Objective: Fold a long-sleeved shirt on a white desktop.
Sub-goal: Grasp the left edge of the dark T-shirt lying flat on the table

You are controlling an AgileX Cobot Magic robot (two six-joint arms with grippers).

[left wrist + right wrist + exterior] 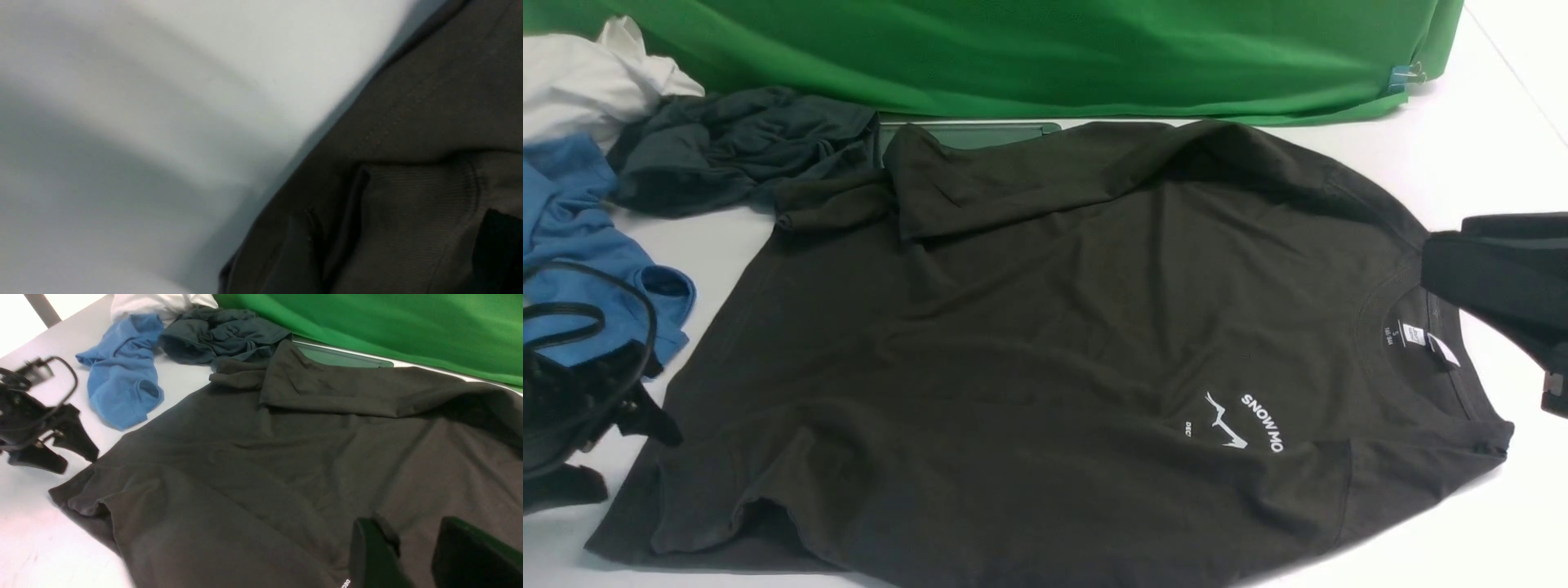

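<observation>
Two end effectors are showing, and neither is gripping anything. At the near left of the desk (1486, 155) the left end effector (637, 465) is hanging low, just off the hem corner of the long-sleeved shirt (1054, 327). Its fingers (77, 437) are standing spread with only bare desk between them, so it is released. Over the collar end of the shirt, on the robot's right, the right end effector (408, 531) is hovering with fingers apart. Flat cloth is showing in its gap and nothing is pinched, so it is released too. The shirt is lying spread front-up across the middle of the desk, collar pointing right and hem pointing left. The white chest print (1262, 423) and neck label (1413, 335) are facing up. The far sleeve (1013, 180) is lying folded across the body. Its end is reaching toward the dark grey-teal garment (735, 147) and partly covering the grey hatch (980, 133). The left wrist view is blurring, but a ribbed cuff (416, 204) is showing on top of the black cloth close to the shirt's edge, with white desk beside it. A blue shirt (572, 220) and a white cloth (580, 82) are bunching at the far left, apart from the black shirt. The green backdrop (1045, 49) is draping along the far edge.
</observation>
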